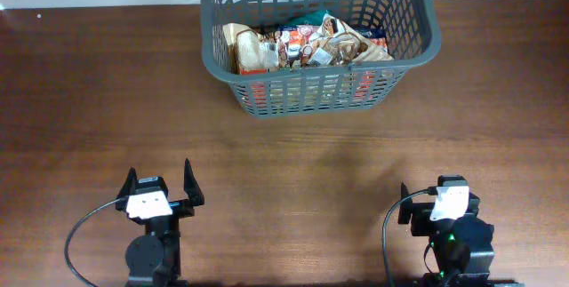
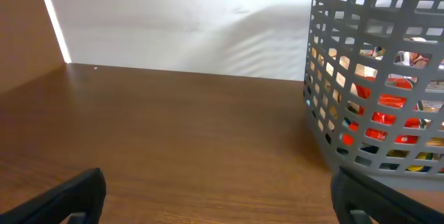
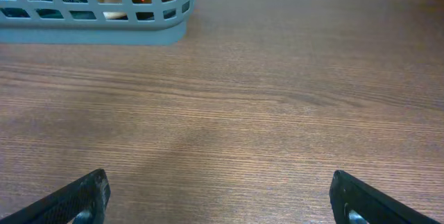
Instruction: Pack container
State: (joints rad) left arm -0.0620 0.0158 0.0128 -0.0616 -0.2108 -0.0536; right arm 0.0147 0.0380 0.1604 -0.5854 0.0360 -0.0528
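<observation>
Finds the container (image 1: 311,91) at the far middle of the counter (image 1: 284,163), upright, well apart from both arms. Sees a heap of snack packets (image 1: 307,45) spread across its bottom, brown and red with a bit of green, some red glowing through the slotted walls in the left wrist view. Cannot count them. Notes plenty of free height above the heap, up to the rim, with no packet poking over it.

Finds nothing loose on the bare wood between container and arms, nor in either wrist view. Reads that as packing done or very close to it: nothing in sight left to put in. Cannot rule out more packets beyond the edges of the views.

Puts the left gripper (image 1: 160,179) at the near left edge, jaws spread wide and empty, aimed toward the container's left side. Puts the right gripper (image 3: 220,200) at the near right edge, jaws likewise wide apart, only bare counter between them, the container's near corner just showing at the top left of that view. Touches nothing with either.

Leaves little to do, by this judgement: perhaps a last look for stray packets out of frame. Otherwise looks like a rest pose for both arms, low and set back at the near edge, far from the load.
</observation>
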